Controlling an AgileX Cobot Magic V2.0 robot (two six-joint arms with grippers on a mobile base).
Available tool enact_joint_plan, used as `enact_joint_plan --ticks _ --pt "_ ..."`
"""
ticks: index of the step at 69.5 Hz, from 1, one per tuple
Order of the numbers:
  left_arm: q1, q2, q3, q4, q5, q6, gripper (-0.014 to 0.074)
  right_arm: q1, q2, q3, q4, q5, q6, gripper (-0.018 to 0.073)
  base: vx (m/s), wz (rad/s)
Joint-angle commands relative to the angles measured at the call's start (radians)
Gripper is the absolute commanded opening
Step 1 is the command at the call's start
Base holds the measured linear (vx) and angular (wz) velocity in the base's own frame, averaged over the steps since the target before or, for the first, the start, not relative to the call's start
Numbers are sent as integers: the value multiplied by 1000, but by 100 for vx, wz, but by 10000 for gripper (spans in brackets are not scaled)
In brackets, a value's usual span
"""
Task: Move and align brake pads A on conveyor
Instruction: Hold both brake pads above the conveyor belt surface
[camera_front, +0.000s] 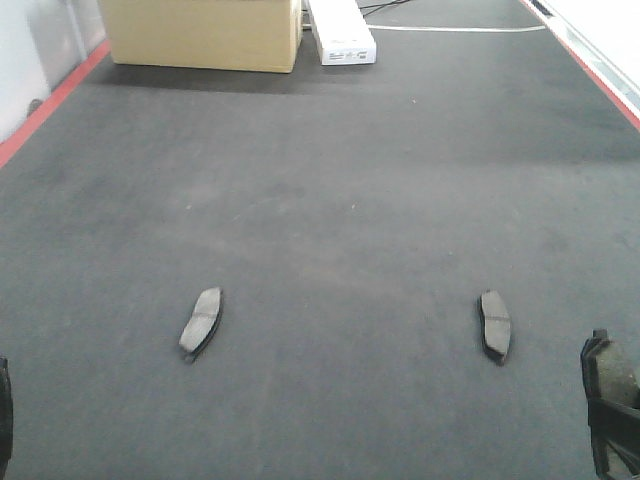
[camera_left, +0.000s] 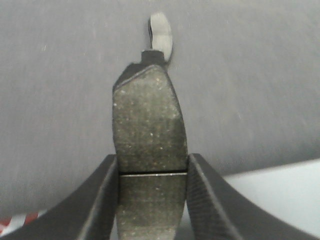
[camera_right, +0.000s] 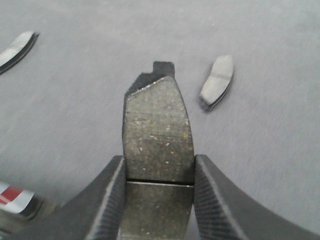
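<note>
Two brake pads lie on the charcoal conveyor (camera_front: 330, 200), one at the left (camera_front: 202, 322) and one at the right (camera_front: 494, 325). My left gripper (camera_left: 152, 172) is shut on a third pad (camera_left: 149, 120), gripped at its groove and pointing forward above the belt. The lying left pad (camera_left: 161, 32) shows just beyond its tip. My right gripper (camera_right: 159, 182) is shut on a fourth pad (camera_right: 157, 127) in the same way. The lying right pad (camera_right: 217, 82) sits ahead and to its right, the other (camera_right: 17, 47) far left. In the front view the right gripper (camera_front: 612, 415) is at the bottom right corner; only a dark sliver of the left gripper (camera_front: 3, 415) shows.
A cardboard box (camera_front: 200, 35) and a white device (camera_front: 340, 30) stand at the belt's far end. Red edge strips run along the left (camera_front: 50, 105) and right (camera_front: 600, 75) sides. A pale surface (camera_left: 280, 190) borders the belt near the left gripper.
</note>
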Motion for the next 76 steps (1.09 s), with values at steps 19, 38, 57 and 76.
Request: enact_joint_plan --ticks 19,38,57,76 --pt "-7 2 -29 -7 -74 -2 174 -3 3 -29 -18 -84 -9 177 15 -10" --pt "-7 2 -29 -7 -74 -2 174 -3 3 -29 -18 -84 -9 177 5 -10" --pt "-7 2 -29 -7 -74 -2 174 -3 3 -29 -18 -84 -9 177 1 -1" --pt "-7 2 -29 -7 -74 -2 174 -3 3 -29 -18 -84 -9 177 0 0"
